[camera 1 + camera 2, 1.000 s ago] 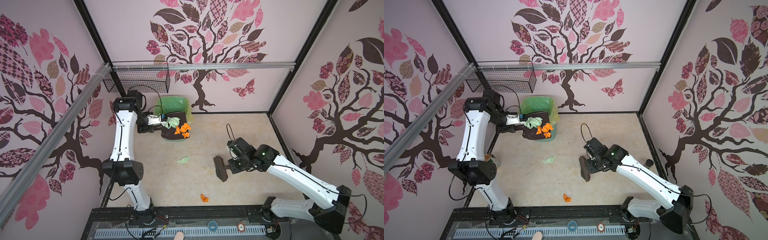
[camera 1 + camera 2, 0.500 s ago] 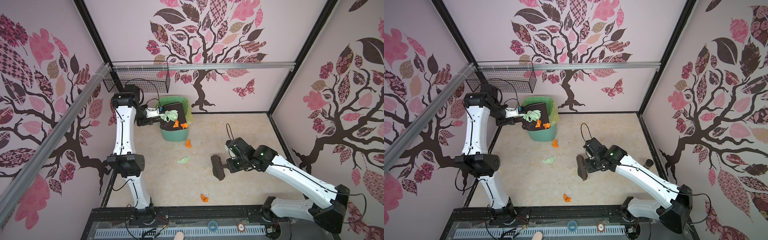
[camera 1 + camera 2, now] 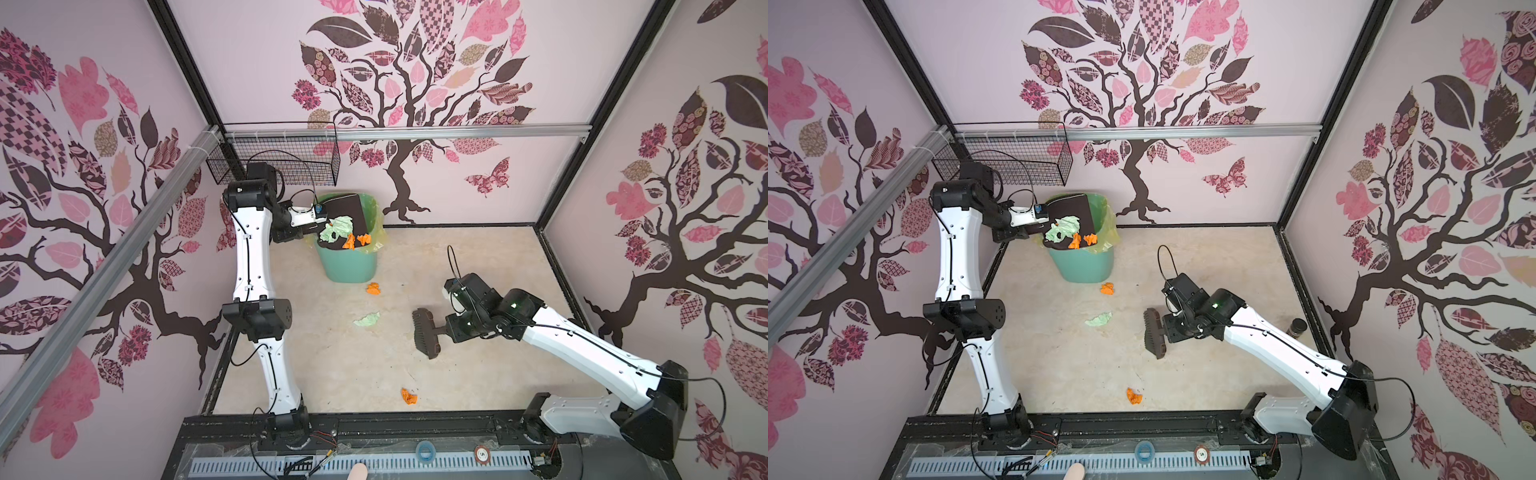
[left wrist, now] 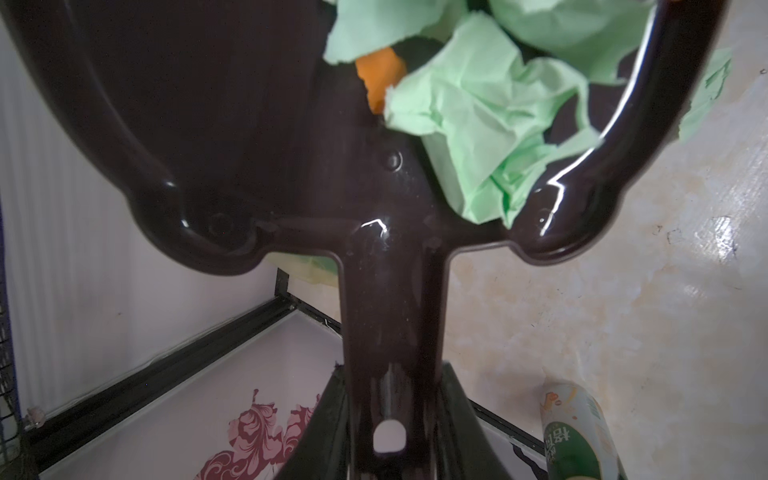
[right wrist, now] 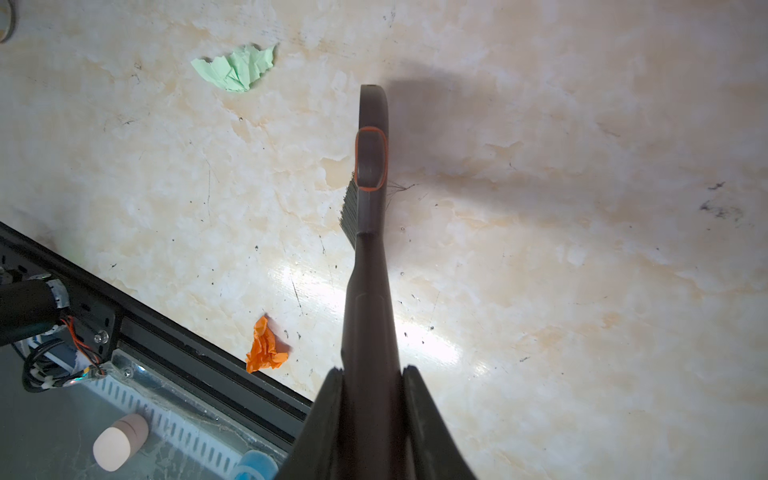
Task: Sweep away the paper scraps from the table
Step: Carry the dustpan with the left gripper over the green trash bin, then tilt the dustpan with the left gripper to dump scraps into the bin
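— What was noted, starting with the largest thing?
— The table was seen in both top views, with the mint-green bin stood near its far left corner.
— And the tools?
— The dustpan was held tilted over the bin's mouth, its handle clamped between the slightly parted jaws of the left gripper. The brush was gripped by its handle in the right gripper, which was closed tight on it, over mid-table.
— Where were the paper scraps found?
— Green and orange paper scraps were piled at the dustpan's lower edge. Three were left on the table: an orange scrap near the bin, a green scrap between bin and brush, and a second orange scrap near the front edge.
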Tool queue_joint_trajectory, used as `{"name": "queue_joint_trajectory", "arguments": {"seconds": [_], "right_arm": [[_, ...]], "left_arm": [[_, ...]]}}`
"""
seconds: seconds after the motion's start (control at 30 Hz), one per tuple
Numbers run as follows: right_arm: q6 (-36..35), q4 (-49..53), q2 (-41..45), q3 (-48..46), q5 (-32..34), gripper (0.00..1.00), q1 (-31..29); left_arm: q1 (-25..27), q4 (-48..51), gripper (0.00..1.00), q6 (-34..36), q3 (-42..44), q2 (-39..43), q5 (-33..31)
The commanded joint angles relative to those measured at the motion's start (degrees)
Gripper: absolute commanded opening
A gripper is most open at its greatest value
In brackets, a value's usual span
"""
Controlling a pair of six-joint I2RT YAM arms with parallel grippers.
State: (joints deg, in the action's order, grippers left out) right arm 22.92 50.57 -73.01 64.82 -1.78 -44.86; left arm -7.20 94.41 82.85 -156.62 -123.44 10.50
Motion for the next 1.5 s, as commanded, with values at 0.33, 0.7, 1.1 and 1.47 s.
{"name": "queue_joint_trajectory", "arguments": {"seconds": [0.33,0.7,1.1,1.47], "right_arm": [[-0.25,3.07,-7.03,-5.2,-2.7,0.0,-1.82],[-0.48,1.93,-7.47,-6.37,-3.15,0.0,-2.09],[-0.94,-1.06,-8.91,-7.54,-4.67,0.0,-2.13],[-1.04,0.56,-4.72,-7.77,-1.51,0.0,-2.1]], "left_arm": [[-1.76,-1.8,0.0,-0.2,-8.23,-4.64,1.27],[-0.05,-9.75,0.0,-1.24,-8.53,-8.33,-0.09],[0.36,-25.6,0.0,-1.68,-7.06,-6.55,-2.85],[1.77,-30.98,0.0,-0.29,-4.49,-3.6,-5.9]]}}
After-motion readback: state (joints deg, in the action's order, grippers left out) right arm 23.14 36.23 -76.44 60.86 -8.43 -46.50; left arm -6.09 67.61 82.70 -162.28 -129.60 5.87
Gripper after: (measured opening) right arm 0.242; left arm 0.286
